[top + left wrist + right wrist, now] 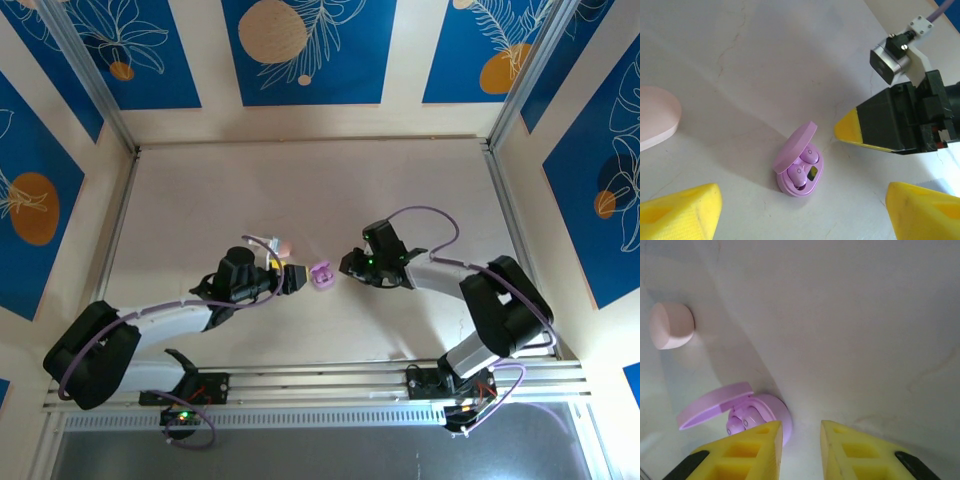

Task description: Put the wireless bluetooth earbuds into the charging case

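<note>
An open light purple charging case (pixel 790 187) lies on the table, lid (pixel 795 147) tilted up. Two purple earbuds (pixel 810 156) sit in its wells, one beside the other (pixel 798 173). In the top view the case (pixel 320 275) lies between both grippers. My left gripper (pixel 802 212) hangs just short of it, its yellow fingers (pixel 685 210) wide apart and open, holding nothing. My right gripper (pixel 801 436) stands beside the case (pixel 772 412), its fingers a narrow gap apart with bare table between them. It also shows across the case (pixel 880 131) in the left wrist view.
A closed pale pink case (pixel 654 122) lies on the table to the left of the purple one, also seen from the right wrist (pixel 671 325). Aluminium rails (pixel 120 220) bound the pale tabletop on both sides.
</note>
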